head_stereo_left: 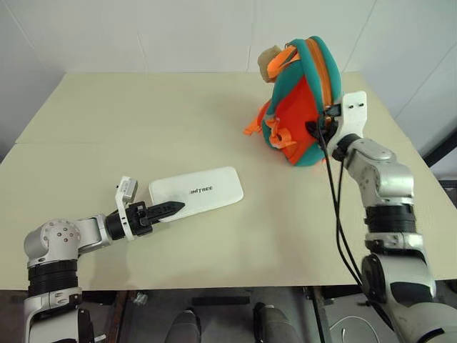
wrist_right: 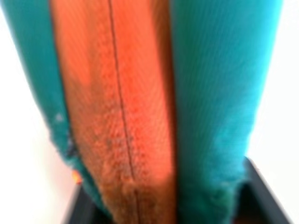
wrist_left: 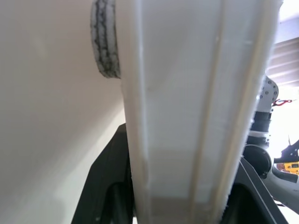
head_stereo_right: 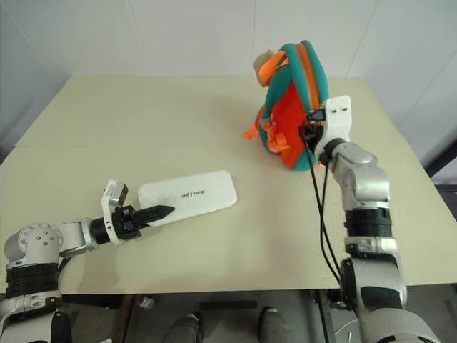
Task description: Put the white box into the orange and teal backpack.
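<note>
the white box (head_stereo_left: 196,192) is held level a little above the table (head_stereo_left: 107,136), toward the robot's left, well apart from the backpack (head_stereo_left: 303,107), which stands upright near the far right side with its tan plush charm (head_stereo_left: 268,58) at the top. the left gripper (head_stereo_left: 166,209) is clenched on the near end of the box; its wrist view shows the box's edge running up between the two black fingers. the right gripper (head_stereo_left: 318,128) is pressed against the side of the backpack, and its wrist view shows orange and teal fabric bunched between the fingers, so it looks clamped on the bag's padded edge. from the head views i cannot tell whether the bag's zip is open. the risk i see: the box is about as long as the bag, held by one end only, so it could droop or twist out of the grip when lifted higher. if the right gripper has only a thin fold of fabric, the bag may tip or slide when the box pushes in, and the box could catch on the opening's rim
</note>
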Available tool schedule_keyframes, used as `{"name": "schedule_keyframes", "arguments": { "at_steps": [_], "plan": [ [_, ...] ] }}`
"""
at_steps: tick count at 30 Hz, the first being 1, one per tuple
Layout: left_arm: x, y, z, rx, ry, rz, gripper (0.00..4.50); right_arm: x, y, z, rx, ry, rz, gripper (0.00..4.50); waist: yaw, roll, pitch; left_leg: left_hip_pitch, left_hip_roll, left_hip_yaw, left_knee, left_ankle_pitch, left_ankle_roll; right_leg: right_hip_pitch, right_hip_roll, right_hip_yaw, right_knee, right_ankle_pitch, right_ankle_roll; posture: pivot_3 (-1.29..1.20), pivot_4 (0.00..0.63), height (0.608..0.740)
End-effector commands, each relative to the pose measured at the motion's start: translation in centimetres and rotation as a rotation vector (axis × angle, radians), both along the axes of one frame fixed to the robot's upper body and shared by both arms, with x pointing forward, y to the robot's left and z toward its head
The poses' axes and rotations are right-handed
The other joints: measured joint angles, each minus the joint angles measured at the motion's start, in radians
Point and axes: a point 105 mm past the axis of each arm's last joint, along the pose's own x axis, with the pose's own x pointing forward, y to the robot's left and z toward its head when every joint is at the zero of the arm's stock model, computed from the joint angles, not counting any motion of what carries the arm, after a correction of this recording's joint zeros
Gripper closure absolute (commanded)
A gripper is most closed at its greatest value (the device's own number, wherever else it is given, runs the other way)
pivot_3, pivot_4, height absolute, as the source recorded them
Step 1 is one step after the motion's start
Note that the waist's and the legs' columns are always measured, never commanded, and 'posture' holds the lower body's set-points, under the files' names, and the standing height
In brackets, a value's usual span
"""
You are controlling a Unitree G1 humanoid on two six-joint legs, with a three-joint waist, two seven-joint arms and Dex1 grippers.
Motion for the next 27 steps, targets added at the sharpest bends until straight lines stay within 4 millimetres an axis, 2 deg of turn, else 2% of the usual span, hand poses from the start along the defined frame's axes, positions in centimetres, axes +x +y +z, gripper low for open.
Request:
{"name": "schedule_keyframes", "arguments": {
  "at_steps": [1, 2, 3, 10, 15, 19, 23, 27],
  "plan": [
    [0.7, -0.3, 1.2, -0.019, -0.064, -0.007, 3.10, -3.3, -0.8, 3.3, -0.042, -0.075, 0.088, 4.02, -0.001, 0.000, 0.000, 0.000, 0.000, 0.000, 0.000, 0.000, 0.000, 0.000, 0.000, 0.000, 0.000, 0.000, 0.000, 0.00, 0.150, 0.740],
    [0.9, -0.4, 1.1, -0.017, -0.061, -0.009, 3.10, -4.3, -1.3, 3.2, -0.062, -0.063, 0.111, 4.32, -0.002, 0.000, 0.000, 0.000, 0.000, 0.000, 0.000, 0.000, 0.000, 0.000, 0.000, 0.000, 0.000, 0.000, 0.000, 0.00, 0.150, 0.740],
    [1.1, -0.6, 0.9, -0.016, -0.058, -0.013, 3.10, -5.1, -2.0, 2.9, -0.076, -0.040, 0.126, 4.44, -0.001, 0.000, 0.000, 0.000, 0.000, 0.000, 0.000, -0.001, 0.000, 0.000, 0.000, 0.000, 0.000, 0.000, 0.000, 0.00, 0.150, 0.740],
    [2.2, -2.1, 0.4, -0.019, -0.052, -0.064, 3.10, -9.7, -6.6, 0.9, -0.221, 0.021, 0.216, 4.44, 0.000, 0.000, 0.000, 0.001, 0.000, 0.000, 0.001, -0.001, 0.000, 0.001, 0.000, 0.000, -0.004, -0.002, 0.001, 0.00, 0.150, 0.740],
    [2.3, -2.3, 0.3, -0.015, -0.051, -0.084, 3.10, -10.3, -10.9, -0.5, -0.311, 0.028, 0.132, 4.44, -0.006, 0.000, 0.000, 0.002, -0.001, 0.000, 0.005, -0.002, 0.001, 0.003, 0.000, 0.000, -0.004, -0.002, 0.001, 0.00, 0.150, 0.740],
    [2.5, -2.5, 0.4, -0.014, -0.057, -0.090, 3.10, -10.0, -11.8, -2.2, -0.318, 0.032, 0.100, 4.44, -0.005, 0.000, 0.000, 0.002, 0.000, 0.000, 0.008, -0.002, 0.001, 0.004, 0.000, 0.000, -0.002, -0.002, 0.001, 0.00, 0.150, 0.740],
    [2.9, -2.6, 0.9, -0.014, -0.068, -0.097, 3.10, -10.4, -11.8, -2.1, -0.290, -0.004, 0.075, 3.06, -0.004, 0.000, 0.000, 0.002, 0.000, 0.000, 0.013, -0.002, 0.001, 0.005, 0.000, 0.000, -0.001, -0.002, 0.001, 0.00, 0.150, 0.740],
    [3.3, -2.7, 1.7, -0.027, -0.108, -0.107, 3.10, -11.4, -12.9, -1.0, -0.328, -0.030, 0.009, 1.71, -0.002, 0.000, 0.000, 0.002, -0.001, 0.000, 0.016, -0.002, 0.001, 0.007, -0.001, 0.000, -0.001, -0.002, -0.001, 0.00, 0.150, 0.740]
  ]
}}
